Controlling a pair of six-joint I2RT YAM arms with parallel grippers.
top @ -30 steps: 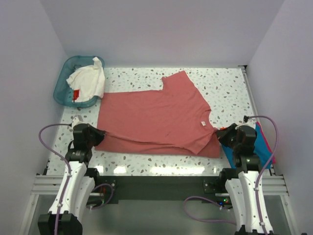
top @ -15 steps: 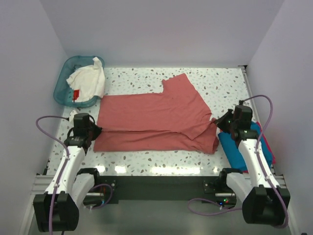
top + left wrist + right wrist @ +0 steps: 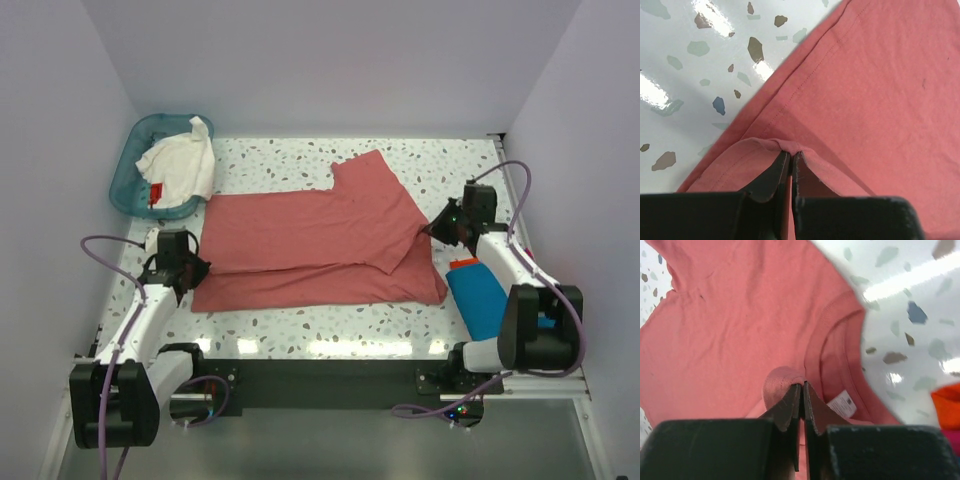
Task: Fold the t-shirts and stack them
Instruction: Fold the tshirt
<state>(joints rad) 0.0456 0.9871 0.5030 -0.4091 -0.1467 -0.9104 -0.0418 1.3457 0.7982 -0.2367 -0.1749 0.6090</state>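
Mid-fold on the salmon-red t-shirt [image 3: 320, 240]: left jaws and right jaws are each pressed together on a pinch of its cloth.

The shirt lies flat on the desk [image 3: 450, 170], stretched between the two pairs of jaws. The left pair nips the hem end and the right pair nips a tuck beside the collar, close to the neck label [image 3: 842, 403]. A lengthwise fold looks to be in hand. The next move probably calls for both arms to let go. One sleeve [image 3: 365, 170] juts out beyond the right jaws and may need tucking in. Just nearer than the right jaws sit the folded teal-blue shirt [image 3: 480, 300] and the orange-red one [image 3: 463, 263], close enough to snag. Beyond the left jaws, the white t-shirt [image 3: 180, 165] waits in the basket [image 3: 135, 140].
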